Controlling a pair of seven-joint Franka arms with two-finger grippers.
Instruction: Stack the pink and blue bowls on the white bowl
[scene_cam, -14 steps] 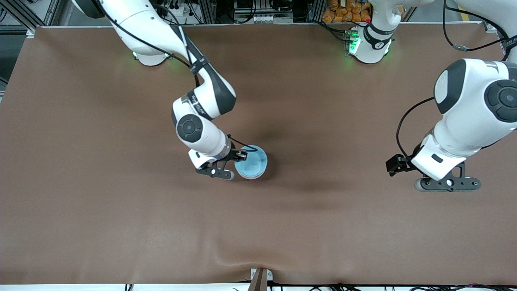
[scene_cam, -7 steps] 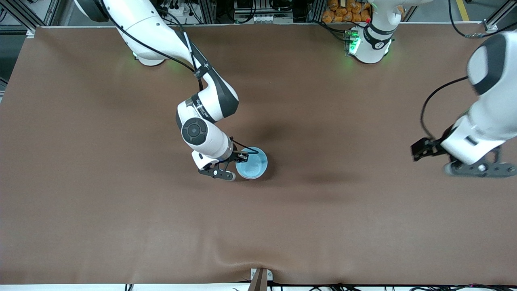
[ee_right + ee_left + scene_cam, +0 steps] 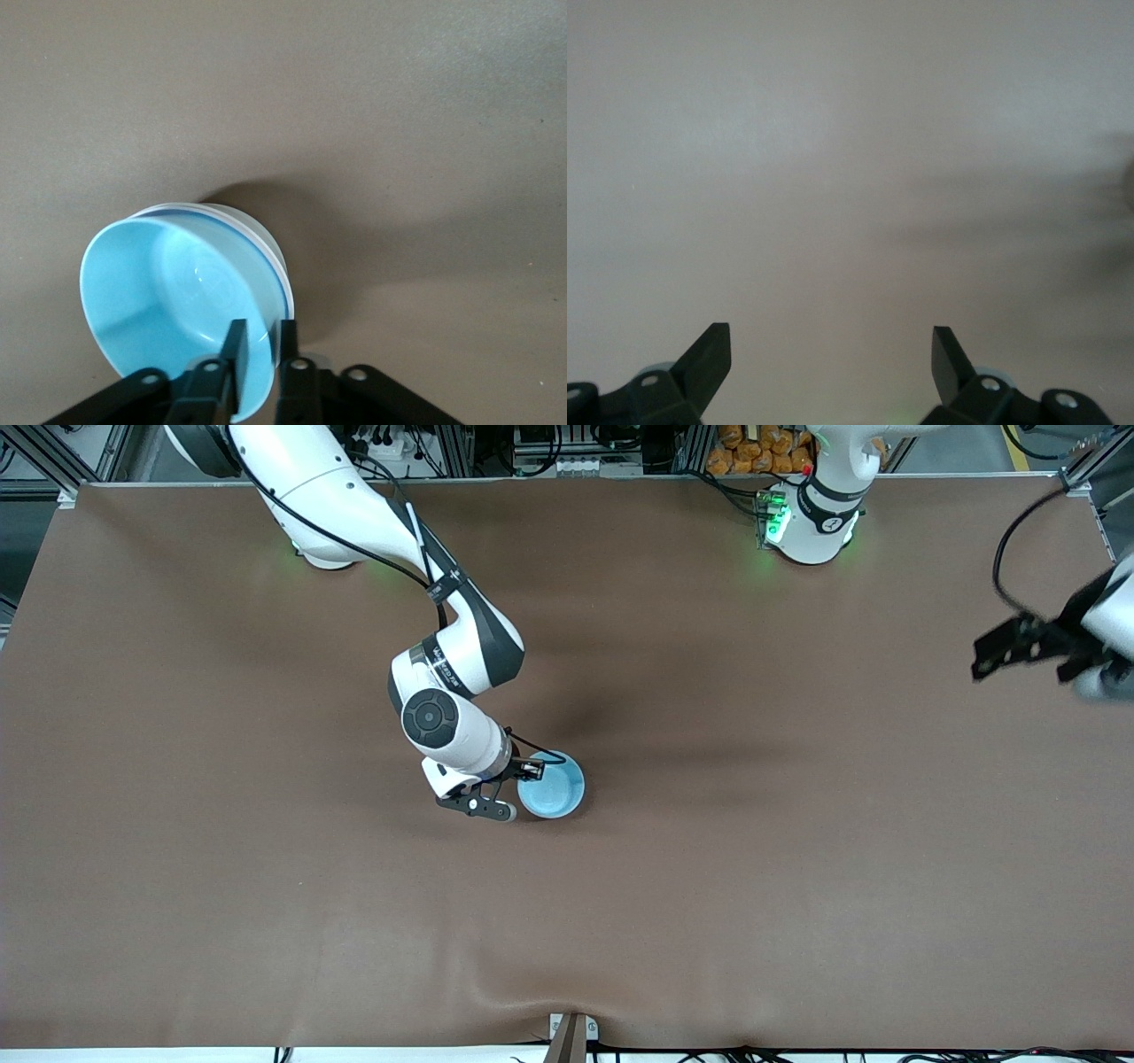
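Right gripper point(image 3: 523, 772) sits at the rim of the blue bowl point(image 3: 553, 785), mid-table, on the side toward the right arm's end. Front view: only blue shows from above; whatever is under it is hidden. Left gripper point(image 3: 1091, 664) is up at the frame edge over the left arm's end of the brown table point(image 3: 797, 886), well apart from the bowl, that arm moving.

Left wrist view: left gripper point(image 3: 831, 354) fingers spread wide, nothing between them, bare table below.

Right wrist view: right gripper point(image 3: 259, 343) straddles the blue bowl's point(image 3: 168, 301) rim, one finger inside, one outside, with a narrow gap. Fingers look slightly parted around the wall; can't tell if they're pinching it or just clear of it. Blue bowl is nested in another: a white rim point(image 3: 257, 237) shows just outside the blue one. Stack rests on the table. Pink bowl not visible from here.
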